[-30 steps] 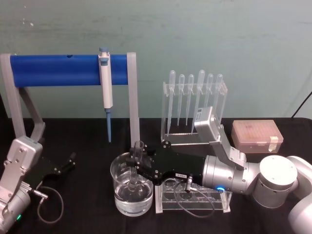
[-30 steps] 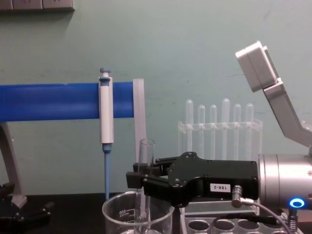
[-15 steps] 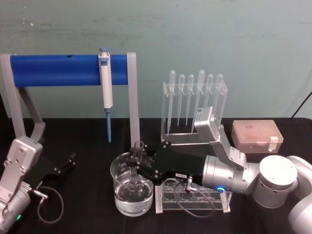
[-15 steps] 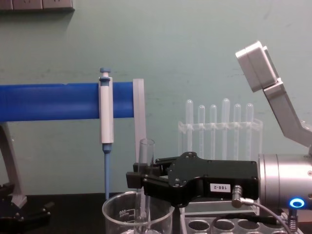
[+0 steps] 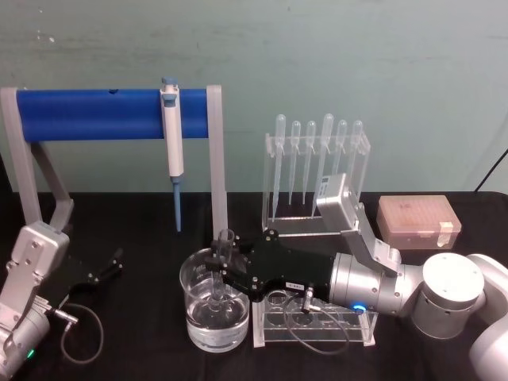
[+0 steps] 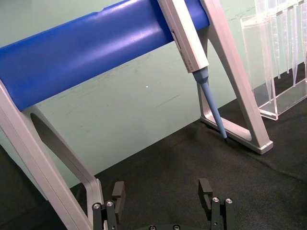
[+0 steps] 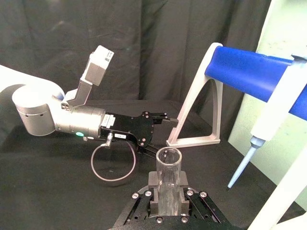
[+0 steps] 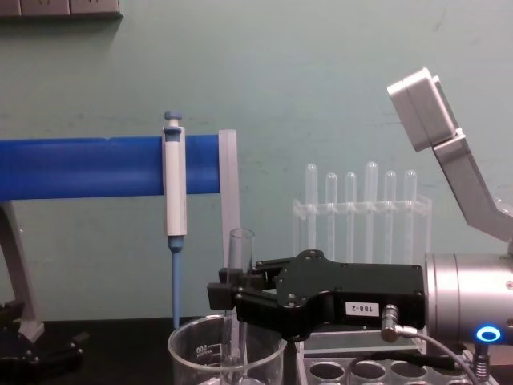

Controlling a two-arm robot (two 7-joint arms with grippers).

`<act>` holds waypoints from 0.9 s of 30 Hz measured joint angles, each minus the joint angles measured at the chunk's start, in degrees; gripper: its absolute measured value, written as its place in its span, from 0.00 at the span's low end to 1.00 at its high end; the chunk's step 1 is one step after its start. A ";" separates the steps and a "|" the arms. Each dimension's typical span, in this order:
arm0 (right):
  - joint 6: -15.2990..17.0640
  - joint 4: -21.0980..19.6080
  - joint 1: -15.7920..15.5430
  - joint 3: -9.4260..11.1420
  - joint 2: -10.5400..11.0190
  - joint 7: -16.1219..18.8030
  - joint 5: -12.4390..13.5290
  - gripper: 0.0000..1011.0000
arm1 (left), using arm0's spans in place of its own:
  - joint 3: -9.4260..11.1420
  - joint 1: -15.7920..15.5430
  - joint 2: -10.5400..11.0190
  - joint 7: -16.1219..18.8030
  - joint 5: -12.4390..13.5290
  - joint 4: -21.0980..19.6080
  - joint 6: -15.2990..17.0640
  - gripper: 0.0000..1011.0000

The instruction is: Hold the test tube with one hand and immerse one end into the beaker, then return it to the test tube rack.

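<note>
The clear glass test tube (image 5: 222, 258) stands upright, my right gripper (image 5: 225, 270) shut on its upper part. Its lower end dips into the wide glass beaker (image 5: 195, 317), which holds clear liquid. From the chest, the test tube (image 8: 239, 277) rises above the beaker's rim (image 8: 192, 341) with the right gripper (image 8: 228, 295) clamped around it. The right wrist view looks down the test tube's open rim (image 7: 168, 165) between the gripper's black jaws. My left gripper (image 5: 111, 264) rests open on the table at the left, its fingers (image 6: 118, 191) spread apart.
A blue bar stand (image 5: 111, 113) carries a white-and-blue micropipette (image 5: 171, 147) behind the beaker. A clear rack of thin pipettes (image 5: 316, 163) stands at the back. A clear holed rack (image 5: 313, 321) sits under my right arm, and a pinkish tip box (image 5: 418, 221) lies at the right.
</note>
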 joint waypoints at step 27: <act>0.00 0.00 0.00 0.00 0.00 0.00 0.00 0.22 | 0.00 0.00 0.00 0.00 0.00 0.00 0.00 0.99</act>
